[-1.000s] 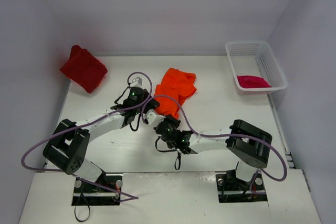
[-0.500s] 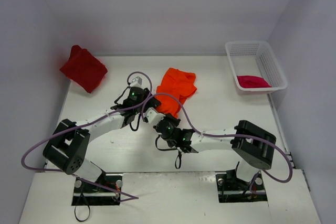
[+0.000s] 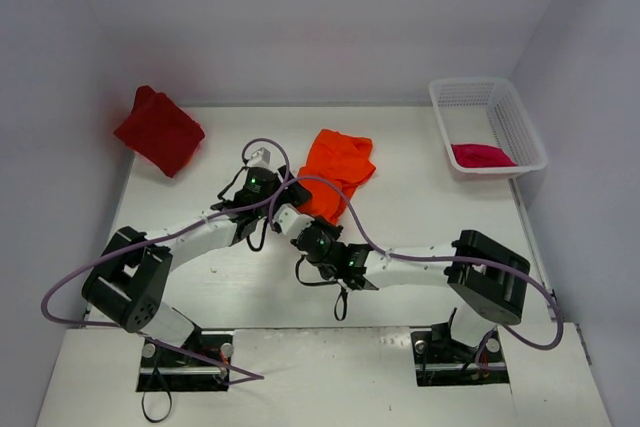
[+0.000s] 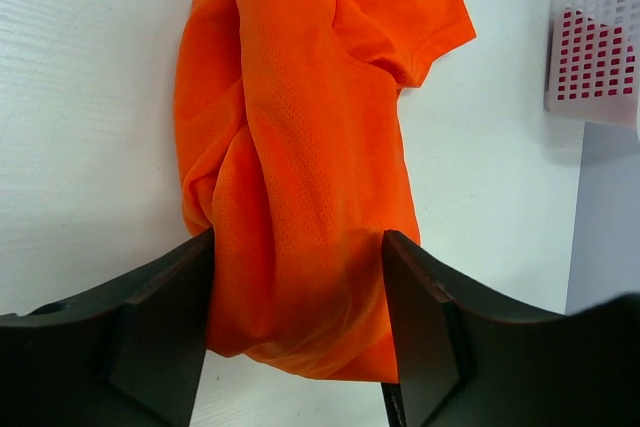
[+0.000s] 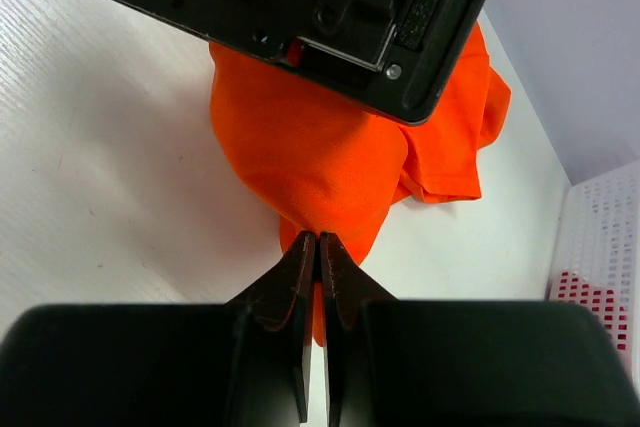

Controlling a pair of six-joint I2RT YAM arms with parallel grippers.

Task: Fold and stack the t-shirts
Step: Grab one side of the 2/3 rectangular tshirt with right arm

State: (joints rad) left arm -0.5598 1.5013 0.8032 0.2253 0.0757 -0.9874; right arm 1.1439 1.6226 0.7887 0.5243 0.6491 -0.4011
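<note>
The orange t-shirt (image 3: pixel 342 165) lies crumpled mid-table, its near end bunched. My left gripper (image 3: pixel 289 194) stands at that near end, open, and its two dark fingers straddle the bunched cloth (image 4: pixel 300 147) with the jaws (image 4: pixel 298 247) set apart on either side. Just in front of it, my right gripper (image 3: pixel 291 219) is shut on a pinched edge of the orange t-shirt (image 5: pixel 310 167), fingertips (image 5: pixel 319 239) pressed together on the fabric. A folded dark red t-shirt (image 3: pixel 160 132) rests at the far left corner. The crimson-pink t-shirt (image 3: pixel 482 155) lies inside the basket.
A white mesh basket (image 3: pixel 523 129) stands at the far right by the wall, and it shows at the right edge of the left wrist view (image 4: pixel 595 47). The left gripper's black body (image 5: pixel 300 7) hangs close above my right fingers. Purple cables loop over both arms.
The left jaws have spread apart from nearly shut, releasing their squeeze on the orange cloth. The right gripper, still pinching the cloth, has barely moved.
</note>
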